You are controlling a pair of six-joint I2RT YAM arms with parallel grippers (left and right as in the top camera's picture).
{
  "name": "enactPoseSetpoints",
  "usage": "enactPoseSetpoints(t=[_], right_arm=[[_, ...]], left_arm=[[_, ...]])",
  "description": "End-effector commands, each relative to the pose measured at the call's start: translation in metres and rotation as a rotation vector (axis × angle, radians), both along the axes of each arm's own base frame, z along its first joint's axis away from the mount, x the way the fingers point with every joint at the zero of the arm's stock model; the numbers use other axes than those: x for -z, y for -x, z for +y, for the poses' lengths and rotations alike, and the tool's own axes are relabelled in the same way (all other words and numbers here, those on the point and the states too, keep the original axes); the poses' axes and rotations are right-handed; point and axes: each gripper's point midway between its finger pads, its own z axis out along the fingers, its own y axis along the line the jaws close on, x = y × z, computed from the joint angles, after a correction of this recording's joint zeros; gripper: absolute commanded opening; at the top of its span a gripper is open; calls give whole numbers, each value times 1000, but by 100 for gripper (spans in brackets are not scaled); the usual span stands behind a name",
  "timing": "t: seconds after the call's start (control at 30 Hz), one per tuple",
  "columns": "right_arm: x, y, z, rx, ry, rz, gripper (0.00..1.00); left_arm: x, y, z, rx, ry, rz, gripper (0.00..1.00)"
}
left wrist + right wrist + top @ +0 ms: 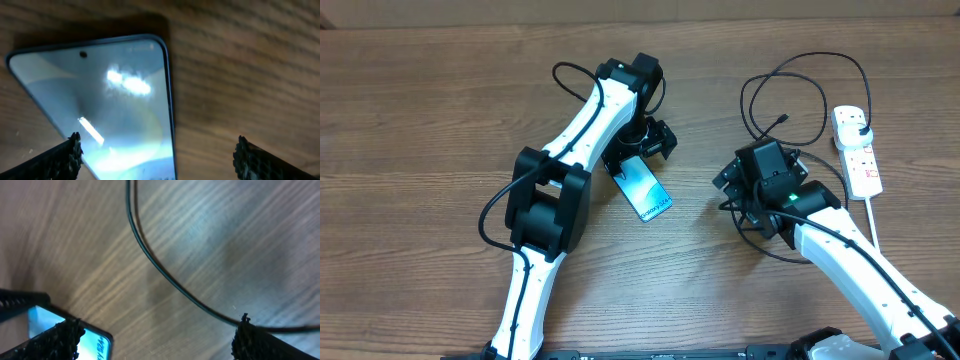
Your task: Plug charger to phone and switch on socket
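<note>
Ridged black left claw [159, 152] and right claw [156, 330] gape wide, empty; glossy phone [115, 100] on grained table [250, 60].

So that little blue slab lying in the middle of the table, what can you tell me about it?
It is a slim smartphone with black edges and rounded corners, its glossy blue-teal screen lit, facing up and mirroring bright lights. Dark lettering sits near one end, a small camera hole near the other. It lies flat and slanted on the wooden table, its camera end under the open left tool. No cable shows plugged in.
</note>
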Motion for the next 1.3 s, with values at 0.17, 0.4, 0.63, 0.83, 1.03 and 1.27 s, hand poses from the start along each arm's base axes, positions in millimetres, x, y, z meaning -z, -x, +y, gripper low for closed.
enactPoseSetpoints(t=[0.17,0.4,0.63,0.83,1.03,1.27], right_arm=[[-8,0,3,-58,-2,-8,100],[-8,-2,3,-80,10,-15,100],[-8,-2,3,-80,10,-15,100],[-8,-1,3,-80,10,-14,100],[-6,3,1,-80,17,8,100],[-5,5,0,-80,20,13,100]], left_arm=[[24,15,14,-43,-105,32,100],[21,32,19,15,-114,97,100],[22,29,16,29,-119,73,100],[27,23,10,30,-213,-16,96],[27,23,10,17,-298,-65,85],[29,2,7,144,-284,-157,80]])
